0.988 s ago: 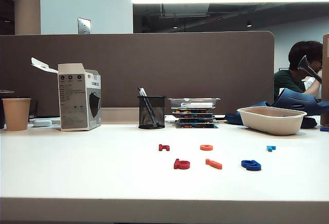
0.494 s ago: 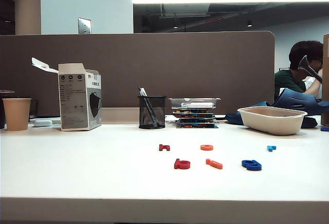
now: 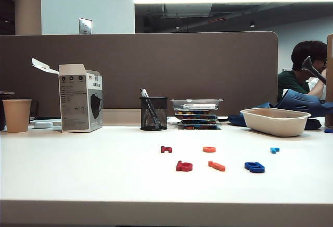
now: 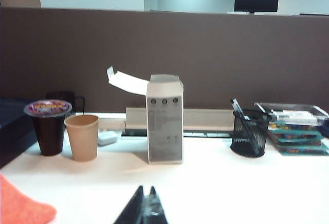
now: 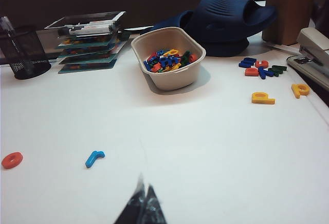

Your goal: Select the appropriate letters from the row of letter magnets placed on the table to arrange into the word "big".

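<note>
So neither arm shows in the exterior view, and nothing is being carried. The left gripper (image 4: 145,208) pokes in at the bottom middle of its wrist view, jaws pressed together on nothing, looking at the cardboard box (image 4: 164,118) and the paper cup (image 4: 82,136). The right gripper (image 5: 142,206) sits at the bottom middle of its own view, also pressed together and empty, over bare white table (image 3: 78,175).

In the exterior view, "big" looks already spelled in the lower middle of the frame: the red "b" (image 3: 184,166), then the orange-red "i" (image 3: 216,165), then the dark blue "g" (image 3: 254,167), a front row with clear gaps between them. Behind sit the leftovers: the dark red letter (image 3: 166,149), the orange ring (image 3: 209,149) and the light blue letter (image 3: 274,150).

What could still go wrong, I'd guess:
- The "i" lies slanted rather than square, so the word reads a bit sloppy.
- These are thin, flat, glossy-looking plastic pieces on a smooth top; any nudge from a passing fingertip would probably send them skating out of line.
- The ring sits close behind the "i", so a clumsy correction there could knock both.

The beige oval tub (image 5: 168,57) full of mixed letters is well apart from the word.
</note>
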Controlling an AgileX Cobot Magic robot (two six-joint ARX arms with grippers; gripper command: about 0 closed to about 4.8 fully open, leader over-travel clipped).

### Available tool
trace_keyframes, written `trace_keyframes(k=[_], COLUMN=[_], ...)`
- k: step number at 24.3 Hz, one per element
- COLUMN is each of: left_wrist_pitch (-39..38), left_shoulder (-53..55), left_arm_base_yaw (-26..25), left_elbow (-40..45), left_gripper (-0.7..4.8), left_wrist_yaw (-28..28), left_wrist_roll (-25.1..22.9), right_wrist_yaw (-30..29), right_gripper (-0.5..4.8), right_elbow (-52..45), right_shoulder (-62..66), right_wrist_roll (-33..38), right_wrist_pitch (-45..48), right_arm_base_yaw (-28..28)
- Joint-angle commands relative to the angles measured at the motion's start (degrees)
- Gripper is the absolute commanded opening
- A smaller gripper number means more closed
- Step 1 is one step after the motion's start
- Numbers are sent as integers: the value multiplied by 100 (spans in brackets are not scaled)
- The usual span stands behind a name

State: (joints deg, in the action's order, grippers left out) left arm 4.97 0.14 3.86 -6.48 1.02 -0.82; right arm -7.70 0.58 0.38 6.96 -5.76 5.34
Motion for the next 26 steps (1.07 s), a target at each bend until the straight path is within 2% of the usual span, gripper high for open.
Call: trace_keyframes(k=[1, 7, 26], left_wrist_pitch=[238, 505, 321], left_shoulder=[-2, -2, -2], left_arm_base_yaw=[-9, -15, -15], left_elbow=[214, 538, 608], left_gripper=[-5, -6, -5], left_wrist_yaw=[-20, 52, 28], left_wrist_roll=[-22, -22, -24], right_wrist_yaw=[13, 13, 11], right_gripper=[-7, -5, -5], right_elbow=[-61, -61, -59], right_shoulder=[-52, -52, -52], right_wrist_roll=[-129, -162, -162], right_wrist_pitch=[153, 101, 109], right_arm_base_yaw=[4, 7, 9])
